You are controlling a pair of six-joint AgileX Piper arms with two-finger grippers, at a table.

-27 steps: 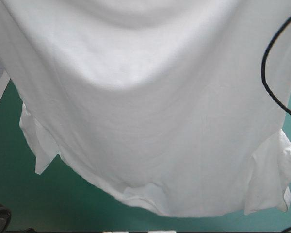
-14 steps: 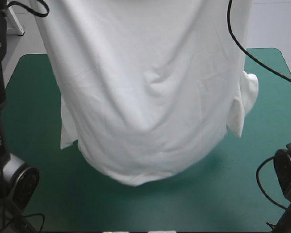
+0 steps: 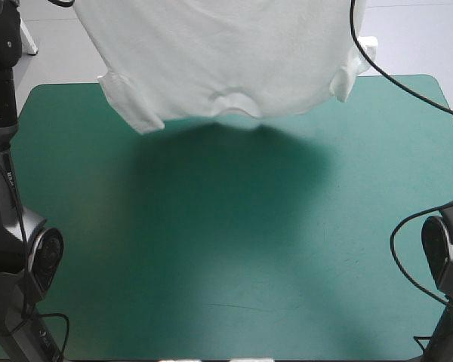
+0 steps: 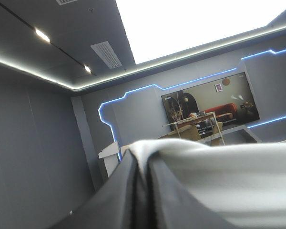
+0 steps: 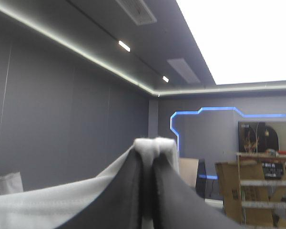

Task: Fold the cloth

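White tee (image 3: 226, 60): hung high clear of cover (image 3: 226, 249), prob. to drape flat pre-lay. Pinched at top edge by L gripper (image 4: 144, 164) & R gripper (image 5: 150, 155), both clenched.

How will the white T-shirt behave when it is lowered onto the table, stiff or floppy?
Probably floppy: the T-shirt hangs in a sagging curve, sleeves dangling. Likely light: small pinches in the left fingers and right fingers carry it whole.
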